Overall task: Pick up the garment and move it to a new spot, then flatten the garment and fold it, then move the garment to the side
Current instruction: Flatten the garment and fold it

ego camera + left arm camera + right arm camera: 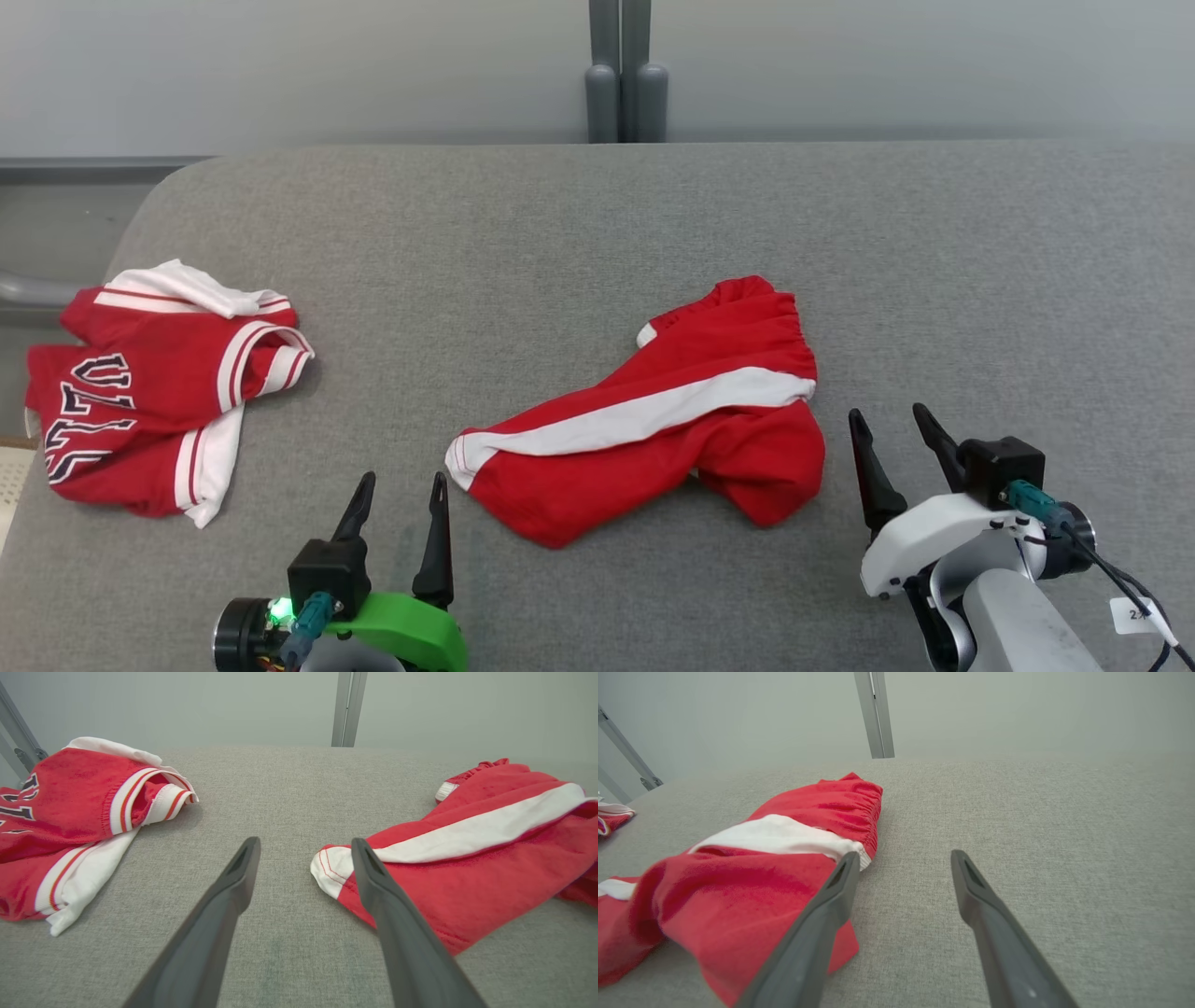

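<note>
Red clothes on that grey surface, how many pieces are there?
2. The red shorts with a white stripe lie near the middle of the grey surface; the red jersey with dark lettering lies crumpled at its left edge. Anything tucked beneath would be hidden.

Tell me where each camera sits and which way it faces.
Head view: on the robot's head, looking forward and down at the grey padded surface, red shorts centre, red jersey left; both open jaws at the bottom.
Left wrist view: on the left wrist, looking along the open left jaws between jersey and shorts.
Right wrist view: on the right wrist, looking along the open right jaws, shorts to their left.
Shared: both wrist views show the shorts.
</note>
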{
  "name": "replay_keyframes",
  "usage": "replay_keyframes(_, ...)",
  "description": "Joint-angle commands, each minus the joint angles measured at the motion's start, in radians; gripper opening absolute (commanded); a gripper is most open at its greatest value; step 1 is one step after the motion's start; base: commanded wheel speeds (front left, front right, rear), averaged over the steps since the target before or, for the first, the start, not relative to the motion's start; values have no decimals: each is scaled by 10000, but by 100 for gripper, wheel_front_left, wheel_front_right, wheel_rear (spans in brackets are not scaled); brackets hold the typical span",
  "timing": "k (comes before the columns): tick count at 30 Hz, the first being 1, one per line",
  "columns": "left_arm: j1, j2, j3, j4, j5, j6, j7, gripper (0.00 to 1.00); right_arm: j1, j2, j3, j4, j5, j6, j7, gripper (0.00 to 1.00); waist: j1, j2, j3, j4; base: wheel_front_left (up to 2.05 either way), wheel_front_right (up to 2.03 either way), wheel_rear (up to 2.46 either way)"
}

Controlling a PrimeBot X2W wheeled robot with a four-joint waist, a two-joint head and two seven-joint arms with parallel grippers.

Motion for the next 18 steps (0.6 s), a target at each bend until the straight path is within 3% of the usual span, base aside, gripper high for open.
replay_keyframes(1, -212, 30, -24, -73, 81, -50, -7, 100, -252, -22, -105, 181, -7, 1, -4, 100, 0, 0, 407, 498, 0, 0, 0)
replay_keyframes(8, -340, 28, -206, -164, 142, -60, -5, 100, -703, -19, -246, 996, 91, 1, -4, 100, 0, 0, 646, 1089, 0, 0, 0)
replay_keyframes(18, -463, 26, -295, -249, 160, -88, -5, 100, -985, -24, -11, 1267, 343, 1, -4, 100, 0, 0, 893, 1327, 0, 0, 0)
